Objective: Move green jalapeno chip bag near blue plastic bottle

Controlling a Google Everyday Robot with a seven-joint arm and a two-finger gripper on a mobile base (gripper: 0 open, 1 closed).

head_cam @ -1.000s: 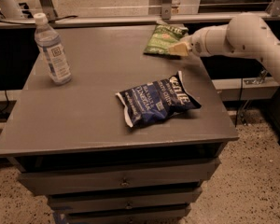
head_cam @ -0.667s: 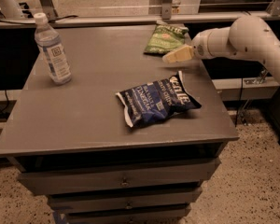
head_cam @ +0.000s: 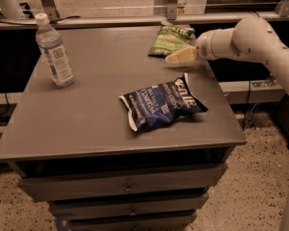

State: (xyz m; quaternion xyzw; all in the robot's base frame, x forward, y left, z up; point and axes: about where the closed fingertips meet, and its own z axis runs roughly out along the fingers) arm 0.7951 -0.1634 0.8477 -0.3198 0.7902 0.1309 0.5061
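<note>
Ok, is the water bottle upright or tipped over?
Upright: the blue plastic bottle stands on its base, cap up. The gripper is beside the green jalapeno chip bag.

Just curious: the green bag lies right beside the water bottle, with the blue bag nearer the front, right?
No. The camera view shows the green bag at the back right by the pincer, across the table from the water bottle. The blue bag is nearer the front.

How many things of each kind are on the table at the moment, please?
Chip bags: 2, the green jalapeno chip bag and the dark blue chip bag.
Bottles: 1, the blue plastic bottle.
Total: 3 on the table.
The pincer is at the near edge of the green bag, at the table's far right.
</note>
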